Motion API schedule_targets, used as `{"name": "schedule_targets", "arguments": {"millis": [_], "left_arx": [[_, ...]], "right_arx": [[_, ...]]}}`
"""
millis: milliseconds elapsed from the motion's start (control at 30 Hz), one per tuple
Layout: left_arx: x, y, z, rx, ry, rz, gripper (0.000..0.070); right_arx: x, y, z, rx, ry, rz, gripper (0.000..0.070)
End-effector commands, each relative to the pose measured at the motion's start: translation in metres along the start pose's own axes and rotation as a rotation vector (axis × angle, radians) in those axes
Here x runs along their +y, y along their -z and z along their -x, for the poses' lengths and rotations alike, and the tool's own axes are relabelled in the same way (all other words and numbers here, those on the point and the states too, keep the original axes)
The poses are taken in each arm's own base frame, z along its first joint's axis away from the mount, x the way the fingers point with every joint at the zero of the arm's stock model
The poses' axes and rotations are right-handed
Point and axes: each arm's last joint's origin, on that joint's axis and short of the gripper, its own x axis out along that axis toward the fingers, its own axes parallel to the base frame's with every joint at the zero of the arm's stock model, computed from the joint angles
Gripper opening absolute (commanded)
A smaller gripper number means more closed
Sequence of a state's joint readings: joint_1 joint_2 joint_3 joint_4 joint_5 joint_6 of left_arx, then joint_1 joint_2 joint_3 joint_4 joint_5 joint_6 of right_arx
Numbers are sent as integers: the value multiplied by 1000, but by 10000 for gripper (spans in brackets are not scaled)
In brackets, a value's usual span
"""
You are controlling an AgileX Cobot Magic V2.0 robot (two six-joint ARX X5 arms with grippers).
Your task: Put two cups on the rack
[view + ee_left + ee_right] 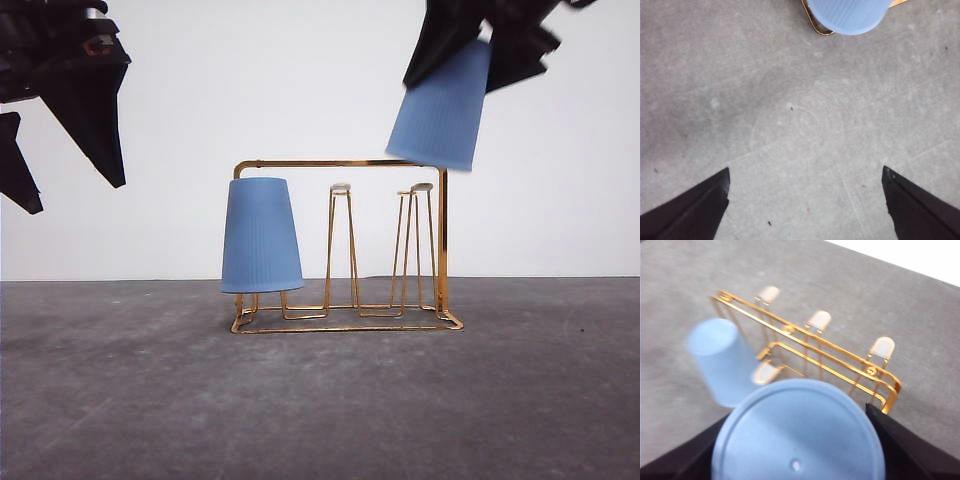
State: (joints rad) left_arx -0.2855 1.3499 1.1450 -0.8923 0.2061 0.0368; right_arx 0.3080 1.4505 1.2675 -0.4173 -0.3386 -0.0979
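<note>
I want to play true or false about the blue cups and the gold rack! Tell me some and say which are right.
1. One cup sits upside down on the rack. True.
2. The right gripper is empty. False: it holds the second cup above the rack.
3. The left gripper is open and holds nothing. True.
4. The held cup is already on a prong. False: it hangs tilted in the air.
5. The rack is silver. False: it is gold.

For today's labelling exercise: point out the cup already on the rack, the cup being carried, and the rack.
cup on the rack (261,235): front view, ribbed side wall.
carried cup (440,108): front view, side wall.
rack (330,163): front view, top bar.
</note>
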Motion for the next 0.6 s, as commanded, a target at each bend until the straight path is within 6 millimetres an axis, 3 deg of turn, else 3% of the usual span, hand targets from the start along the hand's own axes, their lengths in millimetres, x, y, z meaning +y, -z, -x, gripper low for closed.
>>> {"name": "schedule_targets", "arguments": {"millis": [0,200,367,567], "left_arx": [[0,-3,0,-12,1,-4,585],[0,-5,0,-29,2,-4,585],[0,-5,0,-31,1,-4,585],[0,-7,1,-51,0,-8,585]], "right_arx": [[-4,0,-15,17,5,4,345],[-19,18,-62,91,14,-20,364],[-26,29,-84,116,11,-29,482],[-27,29,-85,118,6,-40,674]]}}
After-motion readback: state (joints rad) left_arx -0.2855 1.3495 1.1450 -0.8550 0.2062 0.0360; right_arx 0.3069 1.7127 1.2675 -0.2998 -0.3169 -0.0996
